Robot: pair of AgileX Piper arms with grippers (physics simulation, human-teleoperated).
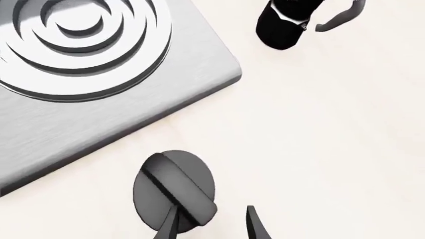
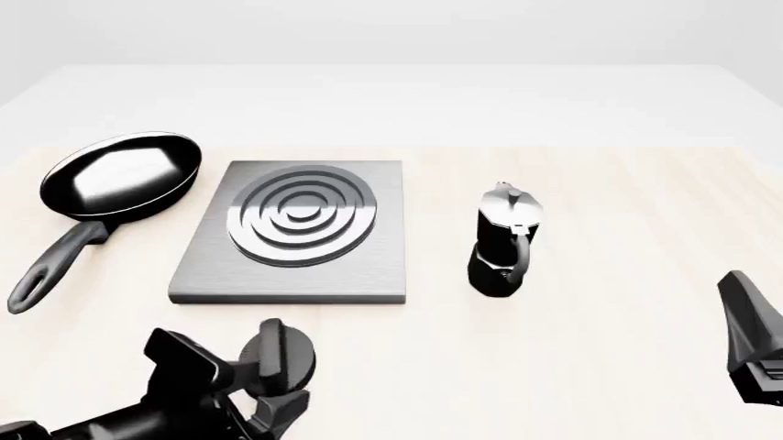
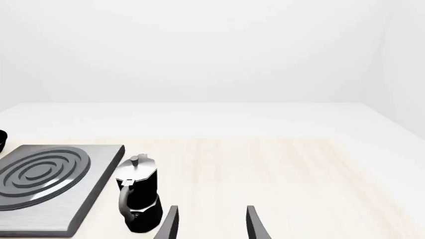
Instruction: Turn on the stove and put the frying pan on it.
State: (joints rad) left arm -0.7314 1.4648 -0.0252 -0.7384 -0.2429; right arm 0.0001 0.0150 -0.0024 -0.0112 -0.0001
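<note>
The stove's grey plate with its ring burner lies at mid-table, and its round black knob sits on the table in front of it. The plate and the knob also show in the left wrist view. The frying pan rests on the table left of the plate, handle toward me. My left gripper is open at the knob, one finger over the knob's near edge and the other over bare table. My right gripper is open and empty, low at the right.
A black moka pot stands upright right of the plate, between the stove and my right gripper. It also shows in the right wrist view and in the left wrist view. The light wooden table extends to the right.
</note>
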